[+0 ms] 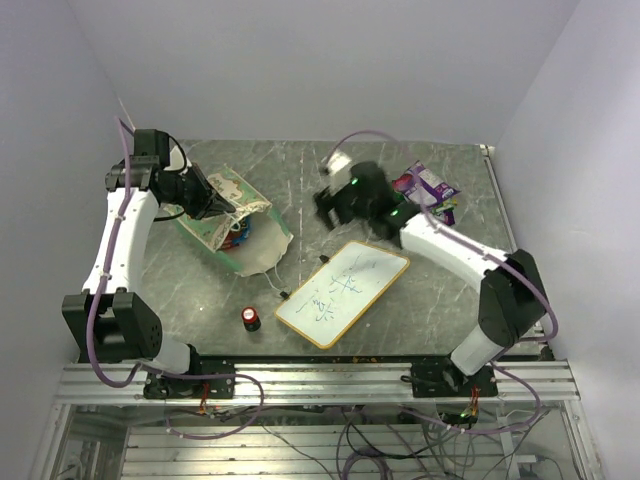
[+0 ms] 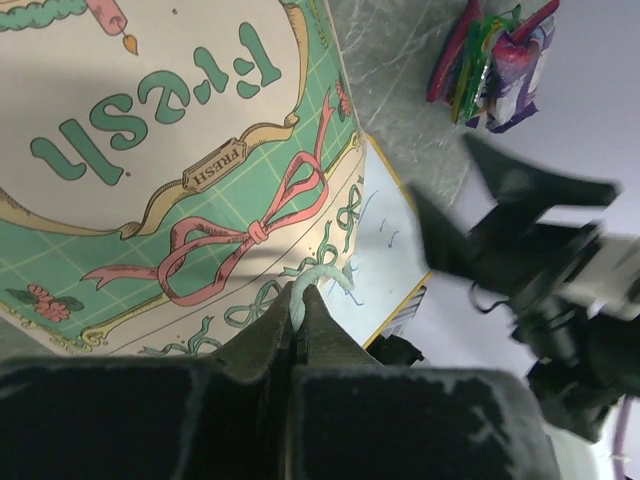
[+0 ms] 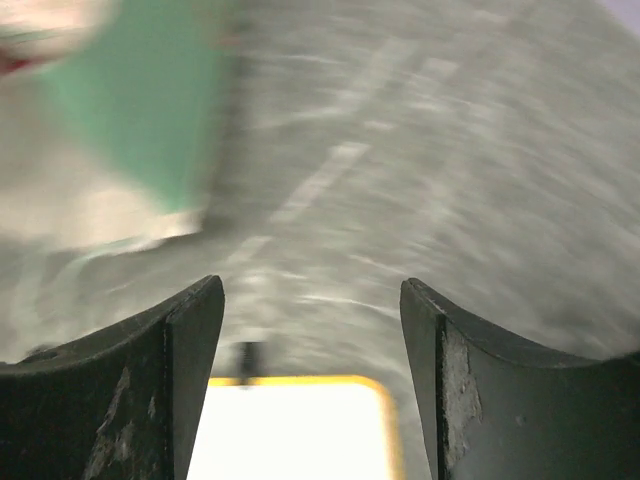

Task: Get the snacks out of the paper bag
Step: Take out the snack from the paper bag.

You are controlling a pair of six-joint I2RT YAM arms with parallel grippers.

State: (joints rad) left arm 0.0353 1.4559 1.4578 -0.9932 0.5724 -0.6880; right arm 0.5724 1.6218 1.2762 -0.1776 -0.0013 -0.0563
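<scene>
The green paper bag (image 1: 222, 228) lies on its side at the left of the table, mouth toward the whiteboard; colourful packets (image 1: 236, 233) show inside it. My left gripper (image 1: 216, 203) is shut on the bag's white string handle (image 2: 322, 279), pinched between its fingertips (image 2: 298, 296), with the bag's printed side (image 2: 150, 150) just beyond. A pile of snacks (image 1: 430, 190) lies at the far right and also shows in the left wrist view (image 2: 495, 60). My right gripper (image 1: 326, 204) is open and empty above the table between bag and pile. Its view is blurred and shows the bag (image 3: 140, 110) at upper left.
A wood-framed whiteboard (image 1: 343, 292) lies at front centre and shows under the right gripper (image 3: 300, 430). A small red-capped black cylinder (image 1: 250, 318) stands near the front, left of the whiteboard. Walls close in on the left, right and far sides.
</scene>
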